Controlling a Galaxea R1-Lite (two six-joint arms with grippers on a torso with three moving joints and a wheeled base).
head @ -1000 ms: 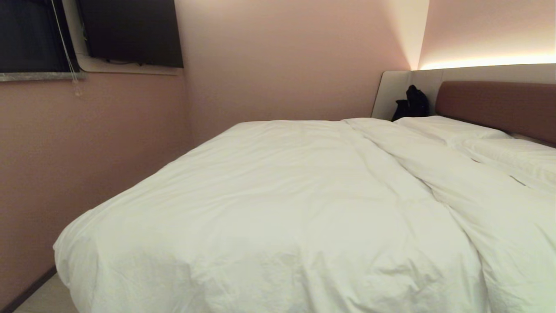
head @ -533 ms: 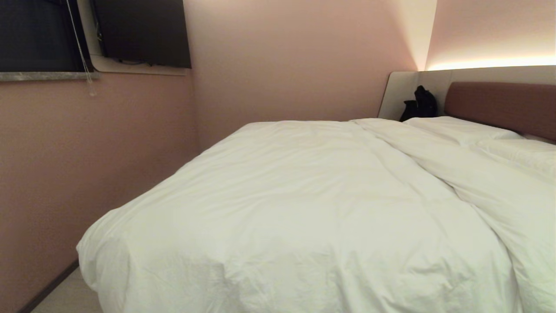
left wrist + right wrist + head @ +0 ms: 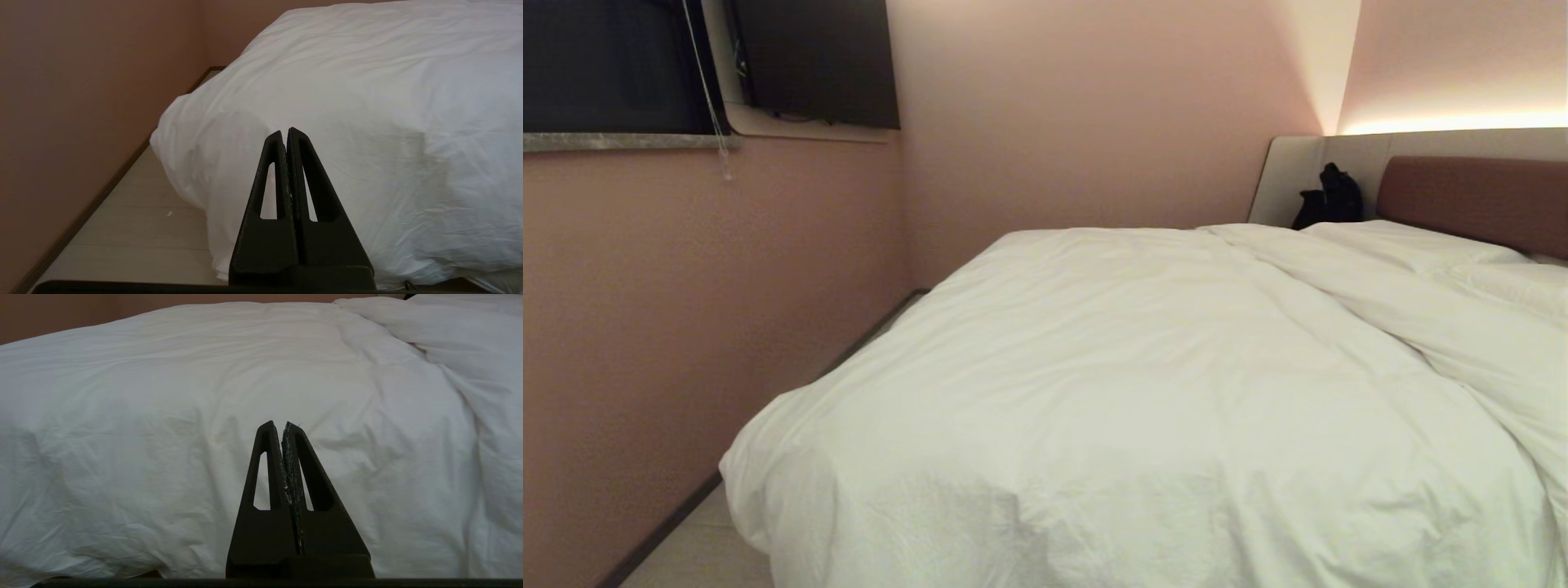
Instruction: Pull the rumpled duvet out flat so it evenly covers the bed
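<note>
A thick white duvet (image 3: 1143, 384) lies over the bed and drapes over its near edge, with a long raised fold (image 3: 1356, 294) running toward the pillows. The brown headboard (image 3: 1470, 200) stands at the far right. Neither arm shows in the head view. My left gripper (image 3: 284, 134) is shut and empty, a short way off the duvet's (image 3: 367, 122) hanging corner. Before the duvet's (image 3: 204, 396) near side, my right gripper (image 3: 278, 426) is shut too, with nothing in it.
A pink wall (image 3: 686, 310) runs close along the bed's left side, leaving a narrow strip of pale floor (image 3: 135, 228). White pillows (image 3: 1413, 245) lie by the headboard, and a black object (image 3: 1327, 200) sits in the far corner. A dark screen (image 3: 817, 61) hangs on the wall.
The whole head view has shifted to the right, so the camera has turned or driven left; more wall and floor show beside the bed. The duvet itself has not moved.
</note>
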